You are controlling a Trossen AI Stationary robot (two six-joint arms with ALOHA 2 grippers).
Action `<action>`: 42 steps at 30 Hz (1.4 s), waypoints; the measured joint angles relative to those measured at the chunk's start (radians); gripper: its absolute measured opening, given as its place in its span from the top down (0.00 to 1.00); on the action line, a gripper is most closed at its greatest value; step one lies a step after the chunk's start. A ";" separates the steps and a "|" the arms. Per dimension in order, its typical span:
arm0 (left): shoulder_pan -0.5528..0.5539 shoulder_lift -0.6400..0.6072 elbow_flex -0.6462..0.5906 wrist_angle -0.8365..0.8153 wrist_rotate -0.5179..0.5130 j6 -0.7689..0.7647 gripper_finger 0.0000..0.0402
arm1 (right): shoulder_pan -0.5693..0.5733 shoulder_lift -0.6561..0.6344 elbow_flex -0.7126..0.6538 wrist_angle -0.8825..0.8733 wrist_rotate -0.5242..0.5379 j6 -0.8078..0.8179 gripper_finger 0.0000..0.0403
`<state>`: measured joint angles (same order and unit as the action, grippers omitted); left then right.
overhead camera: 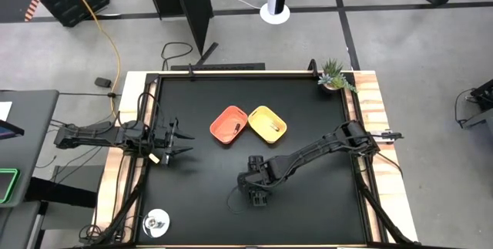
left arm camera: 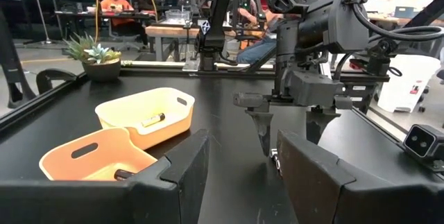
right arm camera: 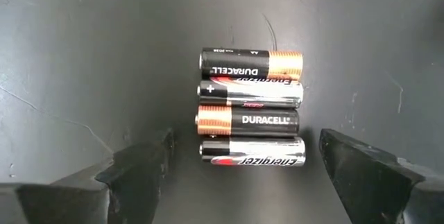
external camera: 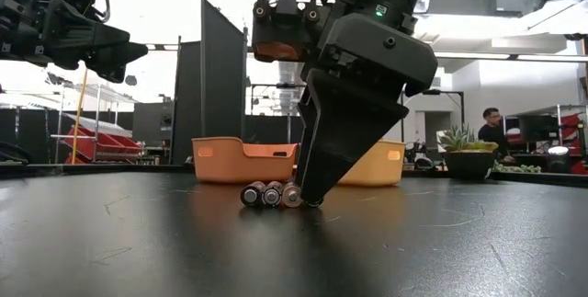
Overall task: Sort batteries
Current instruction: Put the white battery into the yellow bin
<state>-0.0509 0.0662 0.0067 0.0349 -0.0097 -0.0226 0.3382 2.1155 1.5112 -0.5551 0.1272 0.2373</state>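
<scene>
Right gripper (right arm camera: 243, 161): fingers spread wide, holding nothing. It is lowered to the tabletop, tips at or just above the surface in the low view, over a row of four batteries (right arm camera: 251, 117). The batteries lie side by side, touching, flat on the black table (overhead camera: 308, 210). Two are black and copper, marked Duracell; two are silver and black, marked Energizer; the brands alternate. The nearest silver one (right arm camera: 253, 152) lies between the two fingertips, with clear space to each side.

Low view: three battery ends (external camera: 268, 193) show just beside the finger; the fourth is hidden behind it.

High view: right gripper (overhead camera: 256, 190) is at the front centre of the table, its arm reaching in from the right edge. Behind it sit an orange tray (overhead camera: 229, 124) and a yellow tray (overhead camera: 267, 122), touching. Each tray holds one battery: orange (overhead camera: 233, 128), yellow (overhead camera: 267, 125).

Left gripper (overhead camera: 185, 142): fingers open, empty, raised above the left side of the table, well apart from the batteries.

A potted plant (overhead camera: 335, 75) stands at the back right corner. A round silvery object (overhead camera: 157, 222) rests at the front left corner.
</scene>
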 joint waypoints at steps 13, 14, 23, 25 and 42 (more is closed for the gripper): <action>0.000 0.000 0.000 0.000 0.000 0.000 0.58 | 0.000 0.000 0.000 -0.015 0.000 0.001 0.06; 0.000 0.000 0.000 0.000 0.000 0.000 0.58 | 0.000 0.000 0.000 -0.015 0.000 0.001 0.06; 0.000 0.000 0.000 0.000 0.000 0.000 0.58 | 0.000 0.020 0.001 0.003 -0.001 0.000 0.10; 0.000 0.000 0.000 0.000 0.000 0.000 0.58 | 0.000 0.038 0.004 0.017 -0.009 0.000 0.14; 0.000 0.001 0.000 -0.002 0.000 0.000 0.58 | -0.001 0.042 0.003 -0.006 -0.017 -0.001 0.27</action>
<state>-0.0512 0.0673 0.0067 0.0334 -0.0097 -0.0223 0.3374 2.1574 1.5139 -0.5614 0.1101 0.2365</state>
